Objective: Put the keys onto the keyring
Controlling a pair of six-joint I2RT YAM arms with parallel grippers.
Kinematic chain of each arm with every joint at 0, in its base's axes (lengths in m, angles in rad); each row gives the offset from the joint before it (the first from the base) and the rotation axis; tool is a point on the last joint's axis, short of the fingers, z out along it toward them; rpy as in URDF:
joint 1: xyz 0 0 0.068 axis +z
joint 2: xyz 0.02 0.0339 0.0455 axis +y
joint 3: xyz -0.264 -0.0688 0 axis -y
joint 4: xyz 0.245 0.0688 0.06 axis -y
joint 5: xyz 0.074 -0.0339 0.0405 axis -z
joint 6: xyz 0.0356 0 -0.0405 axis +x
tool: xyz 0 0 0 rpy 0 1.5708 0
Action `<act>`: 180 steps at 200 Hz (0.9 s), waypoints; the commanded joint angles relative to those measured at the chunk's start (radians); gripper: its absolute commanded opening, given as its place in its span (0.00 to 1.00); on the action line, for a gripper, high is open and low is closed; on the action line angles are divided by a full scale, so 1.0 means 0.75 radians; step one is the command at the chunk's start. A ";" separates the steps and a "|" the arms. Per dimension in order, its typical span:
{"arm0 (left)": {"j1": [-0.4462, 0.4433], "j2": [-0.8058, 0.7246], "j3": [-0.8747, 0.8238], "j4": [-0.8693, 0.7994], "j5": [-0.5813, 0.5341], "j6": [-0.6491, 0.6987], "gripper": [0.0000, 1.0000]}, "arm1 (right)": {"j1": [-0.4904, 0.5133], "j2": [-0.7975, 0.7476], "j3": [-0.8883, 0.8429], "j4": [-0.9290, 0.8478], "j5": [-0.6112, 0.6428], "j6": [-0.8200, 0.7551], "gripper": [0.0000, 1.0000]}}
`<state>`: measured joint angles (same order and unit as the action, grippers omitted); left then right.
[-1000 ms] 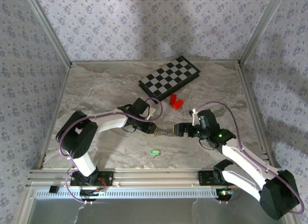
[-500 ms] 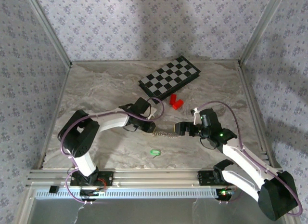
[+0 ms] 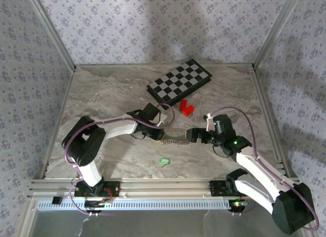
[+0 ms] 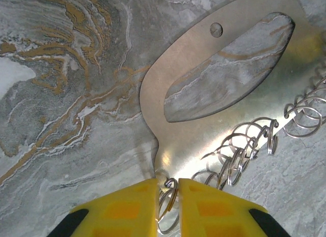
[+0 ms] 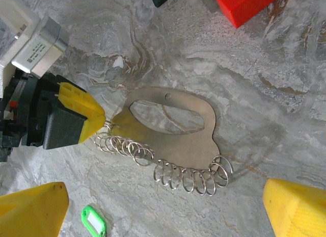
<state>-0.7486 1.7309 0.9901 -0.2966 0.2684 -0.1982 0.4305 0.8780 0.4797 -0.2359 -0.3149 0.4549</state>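
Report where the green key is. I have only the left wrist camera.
Observer: The green key lies on the table, on the near side of the keyring, touching nothing.
Operator: Give me the right gripper.
Observer: The right gripper stands wide open, facing the keyring's row of rings, holding nothing.
Operator: Name what lies beyond the keyring.
Observer: A red block, then the checkered board farther back.
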 commanded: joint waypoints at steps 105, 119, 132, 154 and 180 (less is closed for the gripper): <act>-0.017 0.006 0.013 -0.065 -0.033 0.031 0.18 | -0.090 -0.109 0.045 -0.061 -0.040 -0.040 1.00; -0.018 0.003 0.011 -0.061 -0.031 0.031 0.18 | -0.094 -0.111 0.044 -0.061 -0.045 -0.038 1.00; -0.020 0.001 0.011 -0.059 -0.033 0.031 0.16 | -0.096 -0.114 0.044 -0.061 -0.050 -0.039 1.00; -0.021 -0.001 0.013 -0.061 -0.036 0.034 0.14 | -0.105 -0.124 0.047 -0.077 -0.053 -0.040 1.00; -0.023 -0.005 0.014 -0.072 -0.044 0.045 0.10 | -0.128 -0.181 0.047 -0.103 -0.055 -0.029 0.99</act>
<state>-0.7559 1.7309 0.9901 -0.3191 0.2459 -0.1879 0.3527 0.7887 0.4812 -0.2710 -0.3351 0.4442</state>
